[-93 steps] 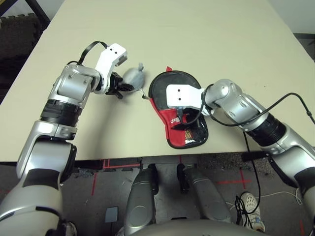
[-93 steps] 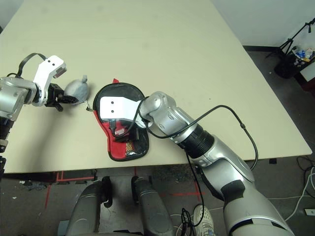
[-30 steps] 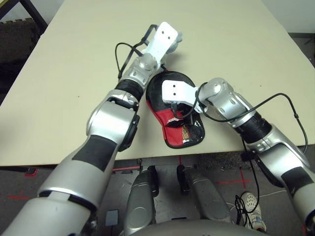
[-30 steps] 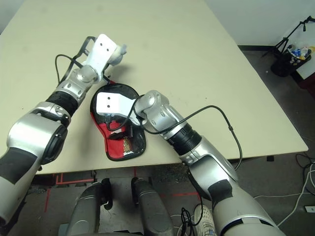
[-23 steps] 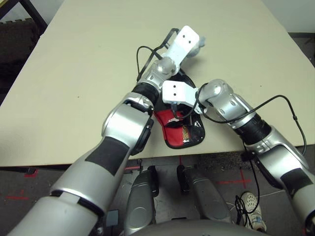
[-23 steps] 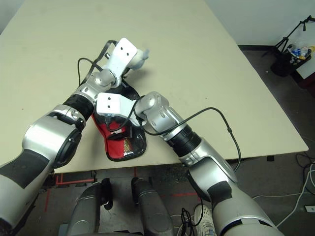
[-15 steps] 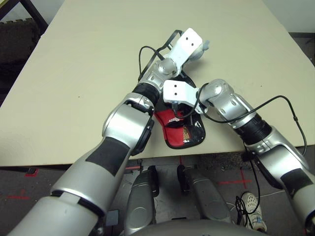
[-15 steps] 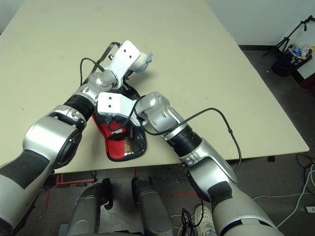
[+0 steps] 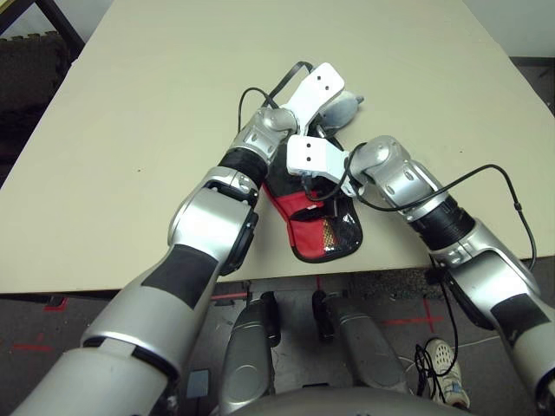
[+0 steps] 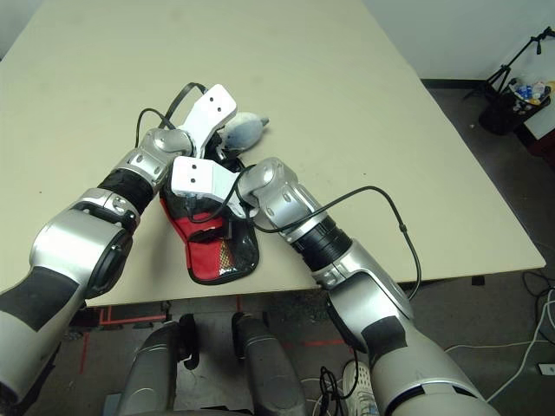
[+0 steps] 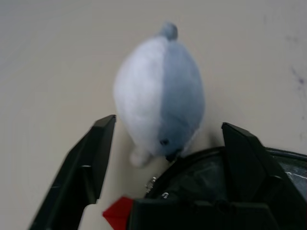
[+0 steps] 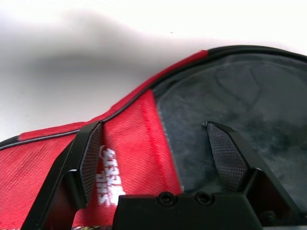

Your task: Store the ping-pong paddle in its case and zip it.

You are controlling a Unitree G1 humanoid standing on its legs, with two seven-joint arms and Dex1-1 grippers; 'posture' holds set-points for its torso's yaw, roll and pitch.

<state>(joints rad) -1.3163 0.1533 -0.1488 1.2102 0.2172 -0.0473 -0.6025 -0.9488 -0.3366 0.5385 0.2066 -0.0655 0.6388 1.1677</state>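
Over the far, rounded end of the paddle-shaped black fabric case with red trim (image 9: 316, 221), the left gripper (image 11: 163, 158) stands wide open and holds nothing; the grey-white soft plush lump (image 11: 160, 93) lies on the beige table (image 9: 156, 104) just beyond its fingertips, touching the case's rim. Nearer along the case, the right gripper (image 12: 158, 158) hovers spread wide, empty, above the red panel and black face. The case lies flat, long axis running from its rounded end toward the table's near edge.
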